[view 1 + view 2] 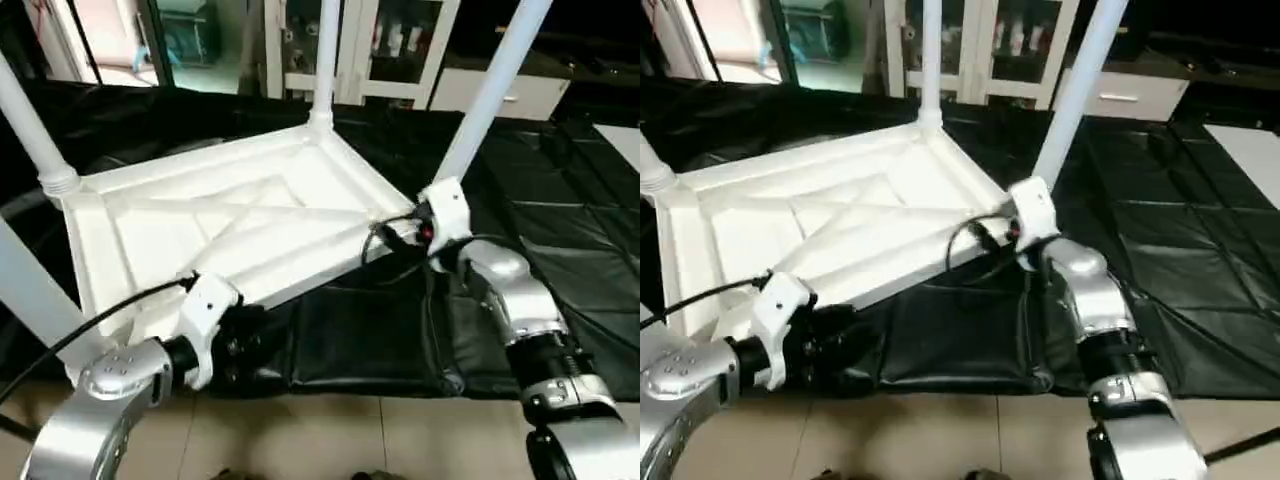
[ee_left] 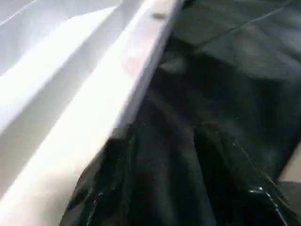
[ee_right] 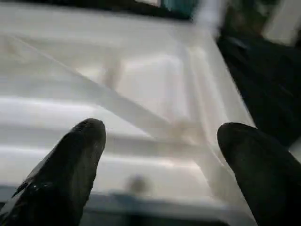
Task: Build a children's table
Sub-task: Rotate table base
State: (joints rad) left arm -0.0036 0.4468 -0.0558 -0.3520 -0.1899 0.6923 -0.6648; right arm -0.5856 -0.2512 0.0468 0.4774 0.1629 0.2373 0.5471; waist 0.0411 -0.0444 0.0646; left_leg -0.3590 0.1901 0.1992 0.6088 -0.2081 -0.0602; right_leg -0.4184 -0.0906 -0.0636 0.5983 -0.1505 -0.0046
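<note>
The children's table point(image 1: 230, 225) lies upside down on the black-sheeted work table, its X-ribbed underside facing up. Legs point(image 1: 495, 90) rise from its corner sockets: one far point(image 1: 325, 60), one at the right and two on the left point(image 1: 30, 135). My right gripper point(image 3: 160, 155) is open at the right corner beside the near rim, with its fingers point(image 3: 70, 165) spread wide and nothing between them. My left gripper point(image 1: 240, 345) sits low against the near rim point(image 2: 117, 89). Its dark fingers point(image 2: 117, 188) lie just beside the rim, over the black sheet, with no white plastic between them.
The black sheet point(image 1: 560, 200) covers the work table and hangs folded over its front edge point(image 1: 370, 350). White cabinets with glass doors point(image 1: 390, 50) stand behind. Tiled floor point(image 1: 330, 440) shows below. A black cable point(image 1: 90, 325) runs from my left wrist.
</note>
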